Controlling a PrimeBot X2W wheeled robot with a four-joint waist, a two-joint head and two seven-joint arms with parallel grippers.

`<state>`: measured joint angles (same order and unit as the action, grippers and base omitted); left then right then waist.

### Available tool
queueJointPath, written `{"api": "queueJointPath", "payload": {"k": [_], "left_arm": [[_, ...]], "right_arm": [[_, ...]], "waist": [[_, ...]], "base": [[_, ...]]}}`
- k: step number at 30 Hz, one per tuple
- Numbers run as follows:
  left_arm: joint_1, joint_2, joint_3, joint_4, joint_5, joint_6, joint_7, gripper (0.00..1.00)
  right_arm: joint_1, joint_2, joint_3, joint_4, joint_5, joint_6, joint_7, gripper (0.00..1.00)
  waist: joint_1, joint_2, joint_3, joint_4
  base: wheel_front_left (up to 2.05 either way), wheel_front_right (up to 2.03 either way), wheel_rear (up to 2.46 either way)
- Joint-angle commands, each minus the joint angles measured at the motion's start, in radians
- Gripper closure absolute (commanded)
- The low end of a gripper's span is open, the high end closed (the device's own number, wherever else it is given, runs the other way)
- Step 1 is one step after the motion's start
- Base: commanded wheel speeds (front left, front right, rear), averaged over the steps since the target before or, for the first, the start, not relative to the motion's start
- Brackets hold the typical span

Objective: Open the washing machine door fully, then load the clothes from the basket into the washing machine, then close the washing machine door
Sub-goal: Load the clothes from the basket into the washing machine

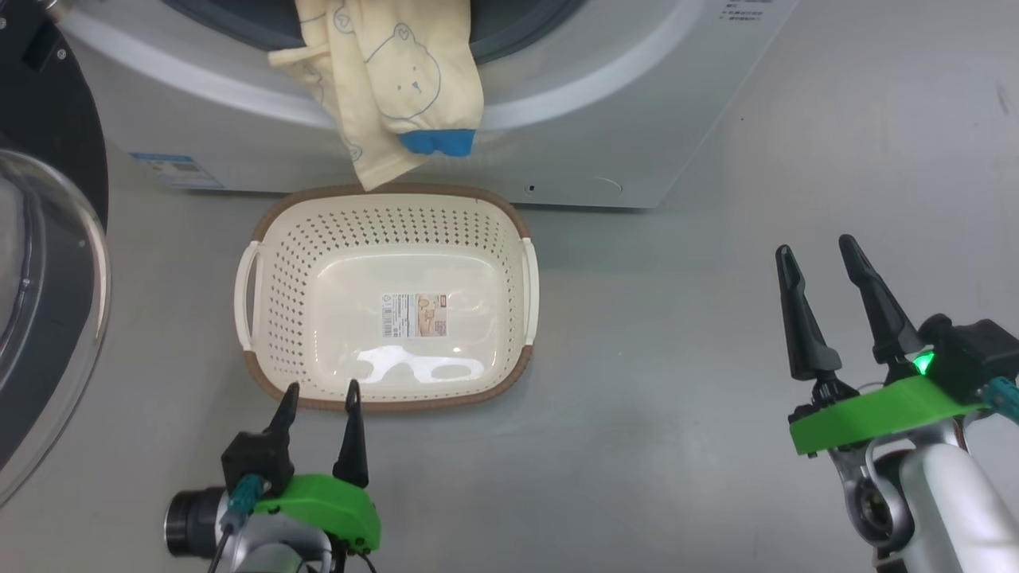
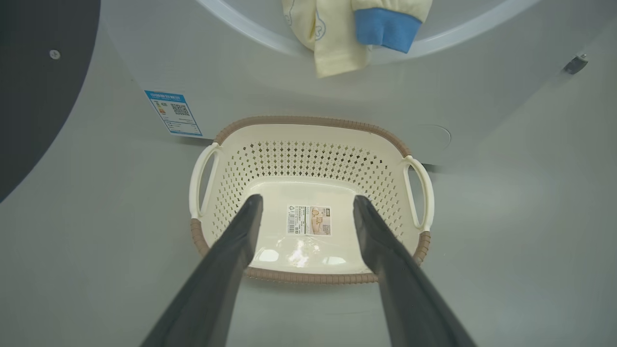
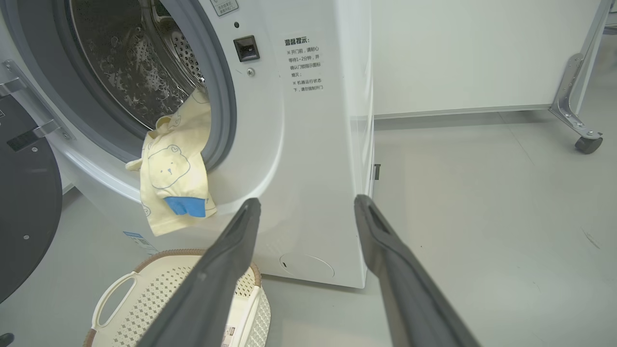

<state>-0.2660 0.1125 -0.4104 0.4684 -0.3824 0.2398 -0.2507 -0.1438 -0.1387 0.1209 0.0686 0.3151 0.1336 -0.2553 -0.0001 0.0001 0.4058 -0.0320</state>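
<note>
Bright, even light; glare inside the basket [image 1: 478, 239].

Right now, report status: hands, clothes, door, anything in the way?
Left hand open, empty, near basket. Right hand open, empty. Basket empty; clothes hang half out of washing machine. Door open; draped clothes would likely block closing.

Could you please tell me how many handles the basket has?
2: left handle and right handle, one on each short side of the basket; none looks hidden.

Grey floor [image 3: 482, 202], white wall [image 3: 472, 53], a metal leg [image 3: 572, 91] on a castor [image 3: 589, 144].
</note>
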Motion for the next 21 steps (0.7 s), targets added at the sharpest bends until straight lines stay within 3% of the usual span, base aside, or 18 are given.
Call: {"api": "queueJointPath", "payload": {"k": [1,7,21], "left_arm": [[0.016,0.022,0.051,-0.043,0.016,0.023,-0.011,0.0],[0.094,0.01,0.123,-0.124,0.051,0.027,-0.011,0.0],[0.172,-0.029,0.223,-0.172,0.107,-0.021,-0.011,0.0]], "right_arm": [[0.022,-0.018,0.012,-0.034,-0.012,-0.003,-0.006,0.0],[0.033,-0.009,0.018,-0.032,-0.011,-0.003,-0.006,0.0],[0.057,-0.001,0.015,-0.035,-0.01,-0.003,-0.006,0.0]], "waist": [[0.0001,-0.0001,0.0,0.001],[0.0001,-0.0001,-0.018,-0.012],[0.0001,-0.0001,-0.041,-0.039]], "base": [[0.0,0.0,0.0],[0.0,0.0,0.0],[0.0,0.0,0.0]]}}
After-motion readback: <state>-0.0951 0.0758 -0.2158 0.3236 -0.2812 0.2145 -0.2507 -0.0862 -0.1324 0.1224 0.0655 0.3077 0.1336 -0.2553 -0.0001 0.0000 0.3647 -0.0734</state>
